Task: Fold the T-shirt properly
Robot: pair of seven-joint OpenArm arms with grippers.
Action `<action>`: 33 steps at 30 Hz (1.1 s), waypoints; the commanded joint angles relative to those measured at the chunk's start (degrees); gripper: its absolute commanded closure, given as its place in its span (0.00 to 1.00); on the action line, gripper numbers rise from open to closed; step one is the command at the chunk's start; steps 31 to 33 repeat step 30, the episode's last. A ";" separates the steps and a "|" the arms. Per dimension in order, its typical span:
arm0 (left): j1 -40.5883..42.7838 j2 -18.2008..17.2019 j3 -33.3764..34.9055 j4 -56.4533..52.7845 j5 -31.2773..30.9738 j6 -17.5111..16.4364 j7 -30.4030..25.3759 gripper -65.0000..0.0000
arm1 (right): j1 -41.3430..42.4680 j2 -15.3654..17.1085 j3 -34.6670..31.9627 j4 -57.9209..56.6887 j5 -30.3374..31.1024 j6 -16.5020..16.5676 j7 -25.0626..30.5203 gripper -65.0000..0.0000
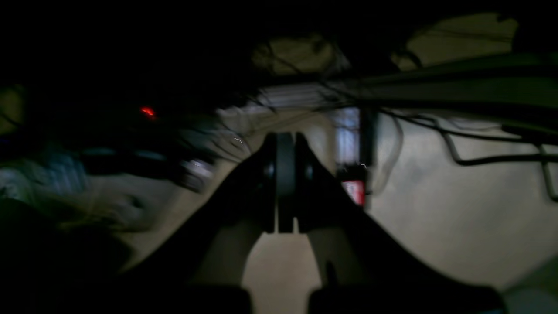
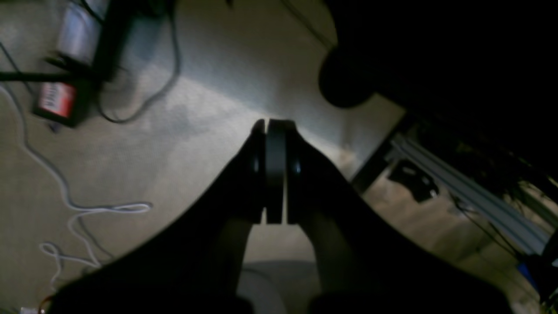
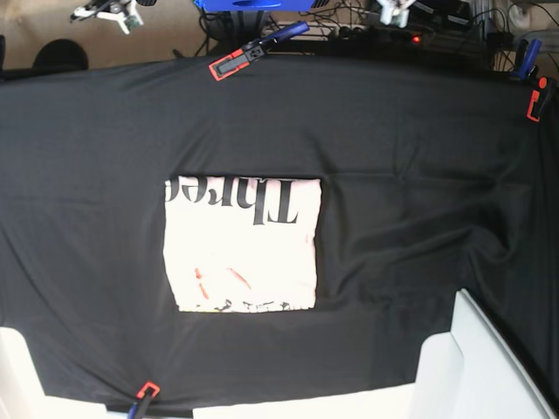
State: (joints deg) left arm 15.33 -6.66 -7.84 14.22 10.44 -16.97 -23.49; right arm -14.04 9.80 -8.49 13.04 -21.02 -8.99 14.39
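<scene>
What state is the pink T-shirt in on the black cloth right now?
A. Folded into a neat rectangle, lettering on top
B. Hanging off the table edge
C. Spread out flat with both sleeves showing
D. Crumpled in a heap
A: the T-shirt lies as a tidy rectangle on the black cloth, with the "Three" lettering facing up.

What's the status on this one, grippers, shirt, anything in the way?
Left gripper shut, empty. Right gripper shut, empty, both off the table. T-shirt folded into a rectangle, print up, on the black cloth. Nothing on it.
</scene>
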 commanded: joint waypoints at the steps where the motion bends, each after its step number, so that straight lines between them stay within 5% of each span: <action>1: -1.49 -0.60 -0.03 -2.92 0.07 -0.04 -0.56 1.00 | 1.43 0.44 0.45 -1.83 0.22 -0.37 0.33 1.00; 4: -7.02 -0.60 -0.03 -10.22 0.07 -0.04 0.32 1.00 | 5.82 0.35 0.54 -8.51 0.22 -0.37 0.33 1.00; 7: -10.37 -0.60 -0.03 -11.18 0.07 -0.04 7.09 1.00 | 8.99 0.35 0.27 -13.04 0.22 -0.10 0.33 1.00; 11: -10.37 -0.60 0.06 -7.67 0.07 -0.04 11.13 1.00 | 9.16 0.26 0.62 -13.04 0.22 4.55 0.68 1.00; 33: -12.39 0.99 -0.12 -7.40 -0.37 0.05 11.13 1.00 | 10.22 0.26 0.62 -12.55 0.22 5.79 0.42 1.00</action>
